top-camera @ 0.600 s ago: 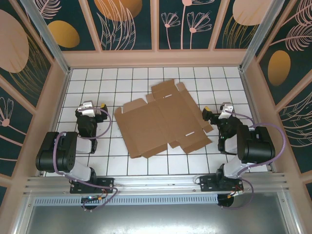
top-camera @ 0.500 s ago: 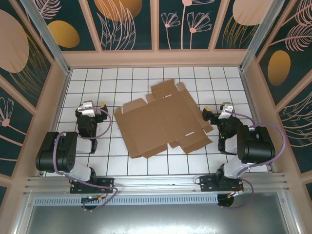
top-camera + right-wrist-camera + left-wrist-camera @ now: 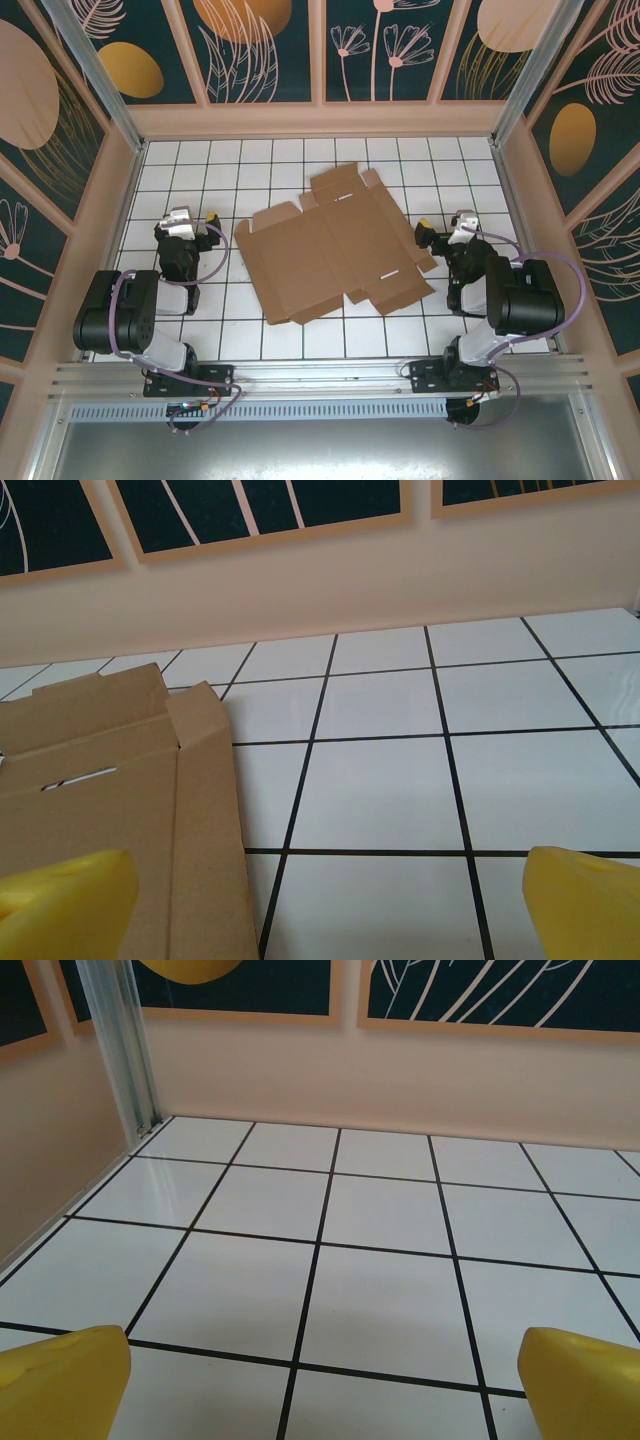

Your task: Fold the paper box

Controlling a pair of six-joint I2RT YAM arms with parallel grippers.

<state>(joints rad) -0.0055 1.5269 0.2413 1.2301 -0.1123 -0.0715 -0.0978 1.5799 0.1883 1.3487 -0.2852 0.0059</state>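
Note:
The paper box (image 3: 335, 245) lies unfolded as a wide brown cardboard sheet in the middle of the white tiled table, flaps spread out. My left gripper (image 3: 186, 219) is held above the table to the left of the sheet, apart from it, open. In the left wrist view its yellow fingertips (image 3: 62, 1380) stand wide over bare tiles, the left gripper (image 3: 320, 1390) empty. My right gripper (image 3: 447, 226) sits just off the sheet's right edge, open. In the right wrist view the paper box (image 3: 110, 800) with a small slot lies at the left, and the right gripper (image 3: 325, 910) holds nothing.
Beige walls (image 3: 320, 120) with dark patterned panels enclose the table on three sides. A metal post (image 3: 125, 1050) stands in the far left corner. White tiles (image 3: 300, 335) lie between the sheet and the arm bases.

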